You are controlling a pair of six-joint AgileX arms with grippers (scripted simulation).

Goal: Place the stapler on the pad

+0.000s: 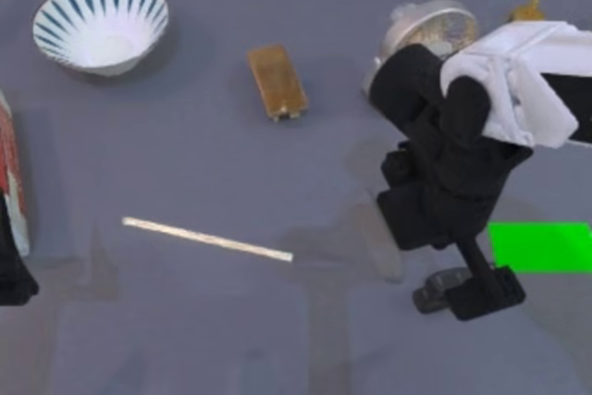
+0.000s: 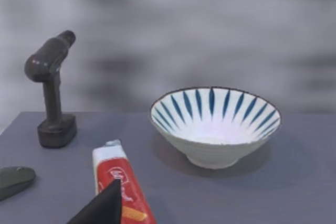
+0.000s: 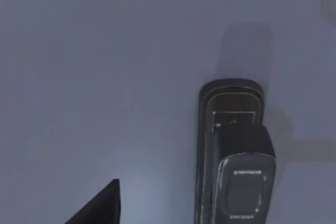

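One arm worked: the right end effector (image 1: 467,295) hung over the stapler (image 1: 441,288), just beside the pad (image 1: 540,246); whether its fingers gripped, I couldn't tell. Next, likely: carry it onto the pad.

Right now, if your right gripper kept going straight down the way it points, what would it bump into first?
Probably the stapler. My right gripper points down at the table, with the stapler right below, beside the green pad. How much gap remains, I cannot tell.
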